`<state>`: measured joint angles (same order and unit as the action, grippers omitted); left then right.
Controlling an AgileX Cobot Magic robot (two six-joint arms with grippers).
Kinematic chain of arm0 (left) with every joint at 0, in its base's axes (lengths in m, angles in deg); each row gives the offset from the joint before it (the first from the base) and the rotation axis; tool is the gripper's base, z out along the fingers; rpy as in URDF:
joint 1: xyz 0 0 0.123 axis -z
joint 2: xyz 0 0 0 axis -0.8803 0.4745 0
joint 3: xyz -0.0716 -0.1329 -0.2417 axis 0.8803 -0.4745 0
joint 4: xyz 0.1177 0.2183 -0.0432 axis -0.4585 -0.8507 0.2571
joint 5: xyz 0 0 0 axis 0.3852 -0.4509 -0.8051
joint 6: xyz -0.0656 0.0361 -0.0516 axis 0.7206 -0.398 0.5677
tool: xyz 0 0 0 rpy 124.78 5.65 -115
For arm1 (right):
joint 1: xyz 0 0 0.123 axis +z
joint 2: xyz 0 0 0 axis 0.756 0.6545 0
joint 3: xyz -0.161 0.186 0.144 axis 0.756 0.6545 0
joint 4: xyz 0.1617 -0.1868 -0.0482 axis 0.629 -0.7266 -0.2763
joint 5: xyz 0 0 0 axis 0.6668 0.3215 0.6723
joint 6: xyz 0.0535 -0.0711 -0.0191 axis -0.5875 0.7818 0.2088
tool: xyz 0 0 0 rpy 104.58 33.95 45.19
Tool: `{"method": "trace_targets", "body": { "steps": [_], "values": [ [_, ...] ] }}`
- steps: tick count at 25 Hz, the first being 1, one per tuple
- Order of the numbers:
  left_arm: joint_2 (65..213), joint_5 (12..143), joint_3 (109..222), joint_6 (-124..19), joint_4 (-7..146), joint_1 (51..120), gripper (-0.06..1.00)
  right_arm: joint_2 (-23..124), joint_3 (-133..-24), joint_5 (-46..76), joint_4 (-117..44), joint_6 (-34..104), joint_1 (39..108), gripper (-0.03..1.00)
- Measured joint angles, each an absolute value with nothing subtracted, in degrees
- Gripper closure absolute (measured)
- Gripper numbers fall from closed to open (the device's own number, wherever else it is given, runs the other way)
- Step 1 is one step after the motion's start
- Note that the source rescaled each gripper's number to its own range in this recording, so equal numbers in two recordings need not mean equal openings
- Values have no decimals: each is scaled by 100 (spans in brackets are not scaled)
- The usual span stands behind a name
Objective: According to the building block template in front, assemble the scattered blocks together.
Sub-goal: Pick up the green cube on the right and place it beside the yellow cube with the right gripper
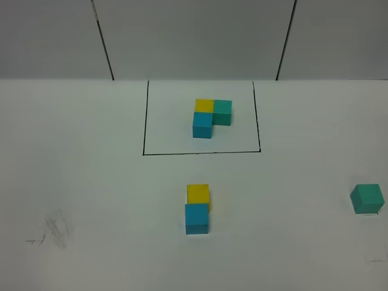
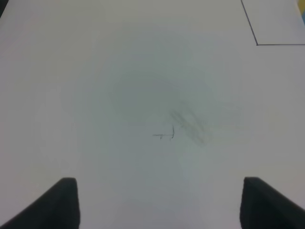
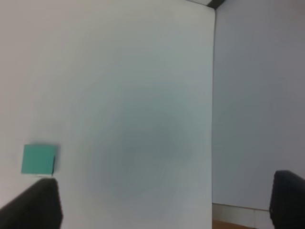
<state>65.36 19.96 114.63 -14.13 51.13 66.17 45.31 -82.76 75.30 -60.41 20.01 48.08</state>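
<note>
The template [image 1: 210,116] is an L of yellow, teal-green and sky-blue cubes inside a black-line rectangle at the table's back middle. In front of it a loose yellow cube [image 1: 198,194] touches a loose sky-blue cube [image 1: 197,219] just nearer the front. The loose teal-green cube [image 1: 367,198] sits alone at the far right; it also shows in the right wrist view [image 3: 38,160]. My left gripper [image 2: 159,202] is open and empty above bare table. My right gripper [image 3: 164,202] is open and empty. Neither arm shows in the exterior view.
The white table [image 1: 91,182] has a faint pencil smudge [image 1: 54,231] at the front left, which also shows in the left wrist view [image 2: 183,125]. The table's right edge [image 3: 213,119] borders a grey wall. A corner of the black frame [image 2: 257,44] shows in the left wrist view.
</note>
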Motion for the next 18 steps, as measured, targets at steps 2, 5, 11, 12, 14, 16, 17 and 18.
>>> {"method": "trace_targets", "body": {
  "steps": [2,5,11,12,14,16,17,18],
  "values": [
    [6536,1996,11463,-1413,5113,6617,43,4336,-8042,7530,-6052,2001,4783,19],
    [6536,1996,11463,-1413,5113,6617,43,4204,-7509,7535,-6111,1883,4770,19],
    [6536,1996,11463,-1413,5113,6617,43,4552,-6427,7233,-5947,1397,4770,20],
    [6536,1996,11463,-1413,5113,6617,43,4641,-6307,7105,-5849,1364,4770,20],
    [6536,1996,11463,-1413,5113,6617,43,4888,-6131,6798,-5673,1175,4770,20],
    [6536,1996,11463,-1413,5113,6617,43,5136,-6011,6541,-5549,900,4770,20],
    [6536,1996,11463,-1413,5113,6617,43,5272,-5996,6407,-5495,790,4770,21],
    [6536,1996,11463,-1413,5113,6617,43,5406,-5994,6237,-5424,722,4770,21]
  ]
}}
